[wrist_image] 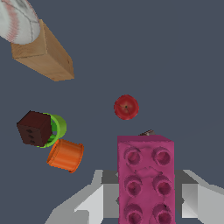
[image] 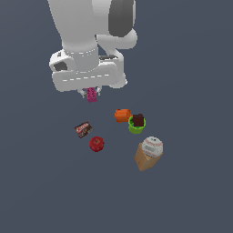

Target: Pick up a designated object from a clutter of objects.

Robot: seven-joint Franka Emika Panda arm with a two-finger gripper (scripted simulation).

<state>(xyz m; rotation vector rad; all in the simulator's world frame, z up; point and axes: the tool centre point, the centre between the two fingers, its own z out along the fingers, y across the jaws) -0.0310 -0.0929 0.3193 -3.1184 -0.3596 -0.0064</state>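
Observation:
The designated object, a small magenta-pink studded brick (image: 92, 94) (wrist_image: 145, 179), hangs under the white hand, above the floor. My gripper (image: 91, 94) (wrist_image: 145, 199) is shut on it, with a grey finger on either side. The rest of the clutter lies below and apart from it: an orange cylinder (image: 122, 115) (wrist_image: 65, 155), a green cup (image: 134, 126) (wrist_image: 57, 128) with a dark brown brick (image: 138, 120) (wrist_image: 35, 127) in it, a red apple (image: 96, 144) (wrist_image: 126, 107), a white baseball (image: 152, 146) (wrist_image: 17, 21) resting on a tan box (image: 144, 159) (wrist_image: 43, 54), and a dark packet (image: 83, 129), mostly hidden behind the pink brick in the wrist view.
All items rest on a plain dark grey floor (image: 191, 191). The arm's white body (image: 86, 41) fills the upper part of the exterior view. The cylinder, cup and baseball cluster toward the exterior view's right; the packet and apple lie nearer the gripper.

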